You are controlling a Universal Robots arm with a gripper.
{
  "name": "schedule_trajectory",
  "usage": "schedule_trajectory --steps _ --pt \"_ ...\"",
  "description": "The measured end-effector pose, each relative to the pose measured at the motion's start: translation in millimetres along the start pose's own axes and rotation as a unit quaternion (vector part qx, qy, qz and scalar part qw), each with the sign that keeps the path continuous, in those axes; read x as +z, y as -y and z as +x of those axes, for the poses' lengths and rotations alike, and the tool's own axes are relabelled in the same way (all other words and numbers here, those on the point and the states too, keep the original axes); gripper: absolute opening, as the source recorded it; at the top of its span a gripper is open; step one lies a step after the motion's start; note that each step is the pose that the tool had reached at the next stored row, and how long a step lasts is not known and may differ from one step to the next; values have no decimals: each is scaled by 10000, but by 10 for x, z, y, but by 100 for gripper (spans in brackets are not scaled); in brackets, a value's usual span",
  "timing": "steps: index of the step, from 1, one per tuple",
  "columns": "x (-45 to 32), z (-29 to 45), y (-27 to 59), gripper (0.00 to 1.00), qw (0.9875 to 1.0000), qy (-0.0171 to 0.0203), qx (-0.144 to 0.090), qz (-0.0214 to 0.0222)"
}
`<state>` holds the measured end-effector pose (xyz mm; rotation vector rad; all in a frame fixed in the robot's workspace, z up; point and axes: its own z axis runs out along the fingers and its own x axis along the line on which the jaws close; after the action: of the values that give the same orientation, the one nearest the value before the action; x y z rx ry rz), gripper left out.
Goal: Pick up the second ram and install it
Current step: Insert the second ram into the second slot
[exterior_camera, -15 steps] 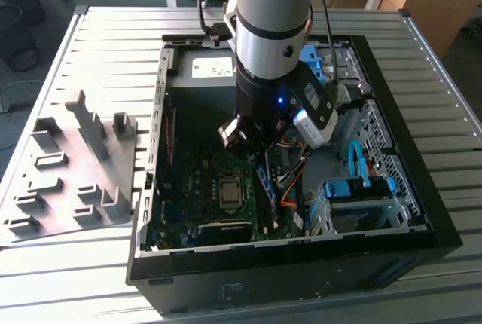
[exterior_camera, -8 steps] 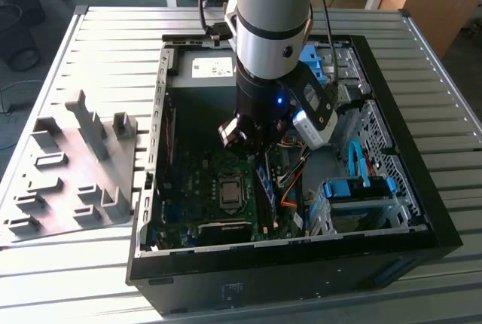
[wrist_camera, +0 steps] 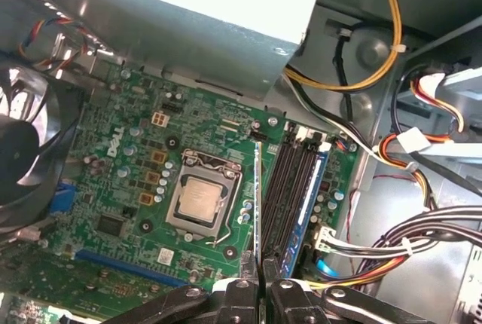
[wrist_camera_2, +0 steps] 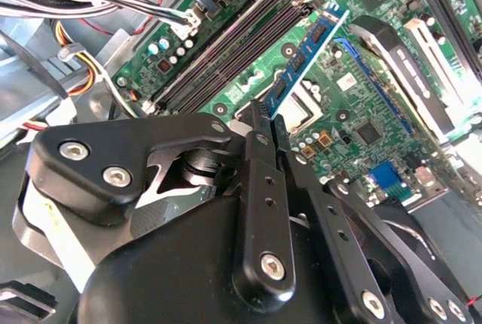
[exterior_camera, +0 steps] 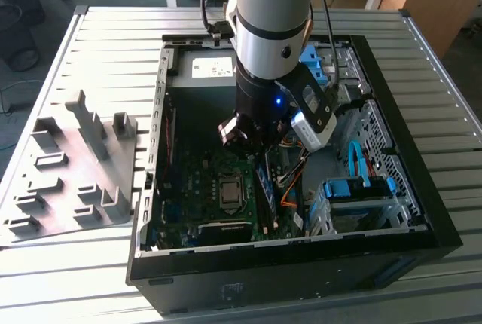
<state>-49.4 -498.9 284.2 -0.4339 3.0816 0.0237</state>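
Note:
My gripper [wrist_camera_2: 267,120] is shut on the second ram [wrist_camera_2: 309,53], a thin blue-green board that sticks out from between the black fingertips. In the first wrist view the ram [wrist_camera: 258,203] shows edge-on above the gripper [wrist_camera: 260,282]. It hangs just over the motherboard, between the CPU socket [wrist_camera: 199,200] and the black memory slots [wrist_camera: 290,188], parallel to the slots. In the exterior view the ram [exterior_camera: 263,181] points down from the gripper [exterior_camera: 256,147] inside the open computer case [exterior_camera: 407,211]. A blue strip [wrist_camera: 310,196] runs along the outermost slot; it is a ram already seated there.
Bundled cables [wrist_camera: 392,151] crowd the far side of the slots, and a black fan [wrist_camera: 30,151] sits beyond the socket. A blue drive cage [exterior_camera: 361,196] fills the case on the exterior view's right. A grey slotted fixture block [exterior_camera: 75,166] lies on the table on the exterior view's left.

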Motion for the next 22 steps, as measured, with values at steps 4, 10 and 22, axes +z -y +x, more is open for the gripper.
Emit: schedule_trajectory --steps 4,10,22 --pt "2 0 0 14 9999 2 162 5" --pt "4 0 0 14 9994 4 352 11" --pt "6 0 0 14 9979 7 652 20"
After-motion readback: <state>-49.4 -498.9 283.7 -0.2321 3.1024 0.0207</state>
